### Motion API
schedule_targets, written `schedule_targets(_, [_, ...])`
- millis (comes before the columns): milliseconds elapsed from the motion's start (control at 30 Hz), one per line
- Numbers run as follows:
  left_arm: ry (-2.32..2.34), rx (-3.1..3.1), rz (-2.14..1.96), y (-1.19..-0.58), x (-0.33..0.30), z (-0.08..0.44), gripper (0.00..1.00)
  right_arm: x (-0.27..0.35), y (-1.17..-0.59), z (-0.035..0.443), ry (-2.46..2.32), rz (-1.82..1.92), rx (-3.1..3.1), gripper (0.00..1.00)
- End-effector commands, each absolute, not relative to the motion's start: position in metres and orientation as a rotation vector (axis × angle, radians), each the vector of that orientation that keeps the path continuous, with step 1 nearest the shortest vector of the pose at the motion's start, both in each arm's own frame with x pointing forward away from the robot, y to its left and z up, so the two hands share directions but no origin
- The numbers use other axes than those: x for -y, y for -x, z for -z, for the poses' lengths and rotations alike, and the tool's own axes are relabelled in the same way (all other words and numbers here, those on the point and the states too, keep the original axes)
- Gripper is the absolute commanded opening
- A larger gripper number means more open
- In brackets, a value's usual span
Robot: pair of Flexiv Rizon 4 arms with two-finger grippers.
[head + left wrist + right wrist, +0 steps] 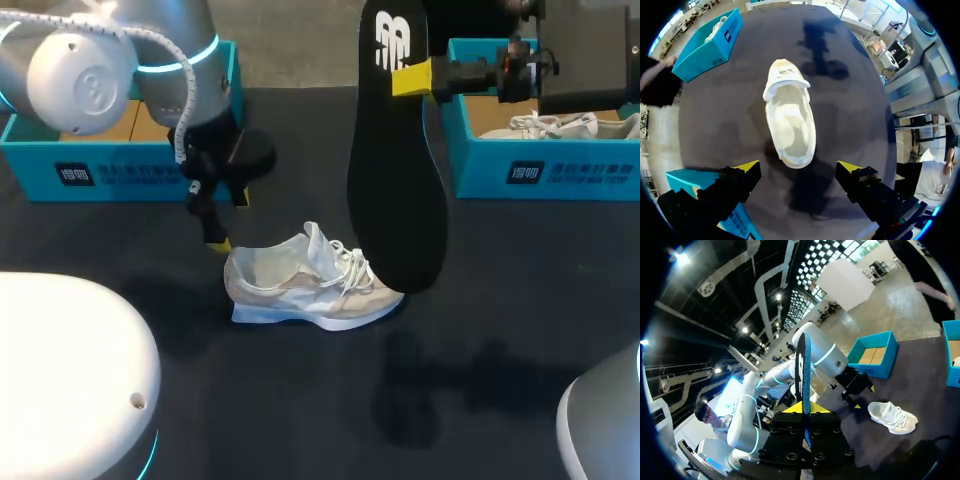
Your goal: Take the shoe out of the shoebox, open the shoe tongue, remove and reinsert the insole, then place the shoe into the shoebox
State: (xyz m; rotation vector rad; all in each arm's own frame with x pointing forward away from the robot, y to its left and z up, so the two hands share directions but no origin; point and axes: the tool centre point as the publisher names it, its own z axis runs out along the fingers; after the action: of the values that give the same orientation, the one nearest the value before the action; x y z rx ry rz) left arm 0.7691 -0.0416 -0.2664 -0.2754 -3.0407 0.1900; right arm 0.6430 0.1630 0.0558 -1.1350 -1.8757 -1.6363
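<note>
Right hand (804,409) clamps the upright insole (804,360); shoe (892,417) lies beyond

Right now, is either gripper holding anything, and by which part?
The right gripper pinches the insole by its logo end, the rest hanging down. The left gripper is open, holding nothing.

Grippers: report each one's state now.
Left gripper: jaws open, empty, near the white lace-up sneaker.
Right gripper: jaws shut on the long black insole.

The silver-grey arms (90,60) carry glowing cyan rings (200,50), a white coiled cable (180,125) and black, yellow-tipped hands (799,169).
</note>
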Motion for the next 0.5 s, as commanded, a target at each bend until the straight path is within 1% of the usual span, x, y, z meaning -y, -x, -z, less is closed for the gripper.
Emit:
schedule_targets(33, [0.28, 3.055, -0.141, -0.7654, 0.0462, 0.2649, 1.0, -0.1661, -0.6446, -0.0555, 1.138, 1.635, 1.876, 0.0])
schedule_targets(500, [0.282, 3.064, -0.131, -0.7638, 0.0503, 0.2654, 1.0, -0.1661, -0.6446, -0.0555, 1.138, 1.635, 1.876, 0.0])
